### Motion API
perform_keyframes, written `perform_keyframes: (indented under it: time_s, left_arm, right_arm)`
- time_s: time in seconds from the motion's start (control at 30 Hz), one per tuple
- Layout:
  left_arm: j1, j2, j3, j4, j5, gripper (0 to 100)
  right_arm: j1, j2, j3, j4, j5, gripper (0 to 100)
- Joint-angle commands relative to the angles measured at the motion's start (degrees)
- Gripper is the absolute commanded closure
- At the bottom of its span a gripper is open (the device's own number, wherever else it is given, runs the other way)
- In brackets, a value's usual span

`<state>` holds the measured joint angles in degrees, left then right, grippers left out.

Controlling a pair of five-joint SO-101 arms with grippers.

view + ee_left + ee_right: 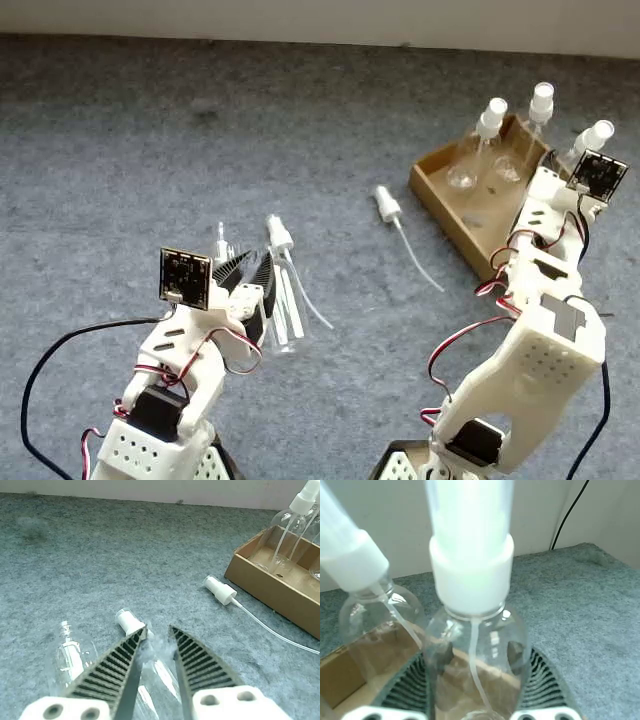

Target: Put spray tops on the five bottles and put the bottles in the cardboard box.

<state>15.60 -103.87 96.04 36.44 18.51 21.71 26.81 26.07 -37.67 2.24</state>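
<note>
Boxing step judged in hand: capped bottle (472, 645) pinched by right gripper (472, 672) at cardboard box (445, 220). Release called for next. Away from box, left gripper (157, 630) spread above lying bottle (127, 621).

White perforated arms (545, 365), black ribbed jaws, red-black cables (455, 338)

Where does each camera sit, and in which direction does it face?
High view: fixed above the table, looking down; both arms and the cardboard box show.
Left wrist view: on the left arm, facing downward; left pincer over a lying bottle.
Right wrist view: on the right arm, facing across the box; right pincer holds a capped bottle.
Shared: high and left wrist views show the loose spray top.
</note>
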Motion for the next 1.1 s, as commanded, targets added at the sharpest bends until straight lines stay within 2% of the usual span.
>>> perform_keyframes:
  time_s: [0.0, 0.3, 0.57, 0.77, 1.07]
  left_arm:
    - [-0.22, 0.04, 1.10, 0.18, 0.18, 97]
    - [-0.31, 0.04, 1.10, 0.18, 0.18, 97]
    - [-0.31, 0.04, 1.10, 0.18, 0.18, 97]
    - [-0.31, 0.04, 1.10, 0.18, 0.18, 97]
    - [-0.31, 0.04, 1.10, 0.18, 0.18, 97]
  right_arm:
    - [-0.75, -1.01, -3.65, -1.71, 0.26, 96.3]
    - [-0.31, 5.32, -10.15, -1.89, 0.18, 96.3]
    - [-0.22, 5.76, -10.33, -1.89, 0.18, 96.0]
    - [-0.22, 5.67, -10.33, -1.89, 0.53, 85.8]
    - [-0.22, 5.58, -9.98, -1.98, 0.62, 84.8]
